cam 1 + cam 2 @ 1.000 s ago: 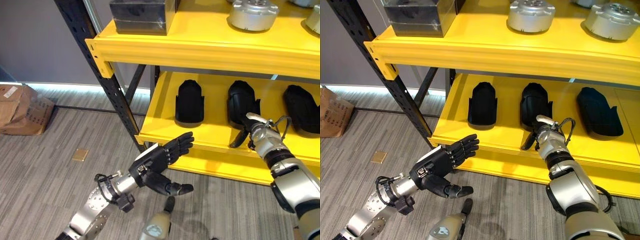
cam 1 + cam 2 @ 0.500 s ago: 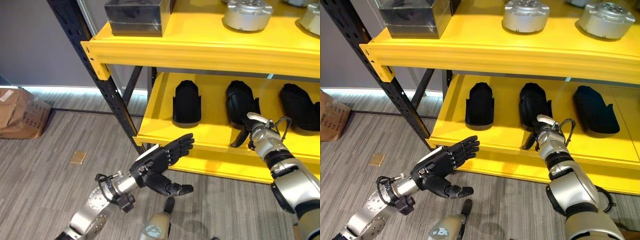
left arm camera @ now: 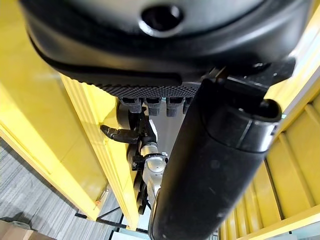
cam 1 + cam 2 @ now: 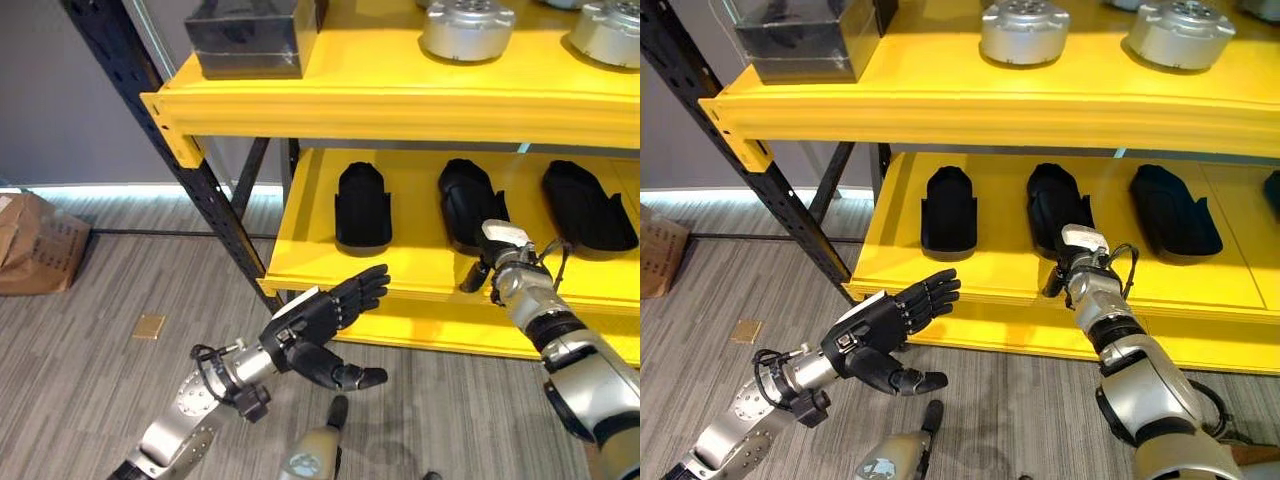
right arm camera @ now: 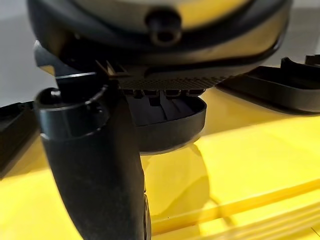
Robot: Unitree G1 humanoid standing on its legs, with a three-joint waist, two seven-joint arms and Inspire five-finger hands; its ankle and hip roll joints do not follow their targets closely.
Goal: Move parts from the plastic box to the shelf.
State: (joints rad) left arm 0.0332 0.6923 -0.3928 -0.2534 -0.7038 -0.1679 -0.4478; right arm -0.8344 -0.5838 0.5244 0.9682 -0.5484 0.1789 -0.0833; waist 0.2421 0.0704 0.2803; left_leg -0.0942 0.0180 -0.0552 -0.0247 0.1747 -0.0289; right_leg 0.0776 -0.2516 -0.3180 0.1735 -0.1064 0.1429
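- Your right hand (image 4: 497, 262) hovers over the lower shelf (image 4: 410, 262), at about 3 o'clock in the head view. Its fingers reach over the near end of the middle black part (image 4: 468, 203); they are straight and open, not curled on it.
- In the right wrist view that black part (image 5: 172, 117) lies flat on the yellow board just past the fingers, with another black piece (image 5: 280, 85) off to one side.
- From the middle part outward: one black part (image 4: 362, 204) stands at its 9 o'clock, another (image 4: 585, 204) at its 3 o'clock, all three apart in a row.
- Your left hand (image 4: 318, 325) hovers in front of the lower shelf's front edge, at about 7 o'clock, fingers straight and spread, thumb out, holding nothing.
- On the upper shelf (image 4: 400, 95), at 12 o'clock, you have a dark box (image 4: 245, 35) at the left end and two round silver parts (image 4: 467, 27) to its right.
- A cardboard box (image 4: 35, 245) lies on the floor at 9 o'clock.
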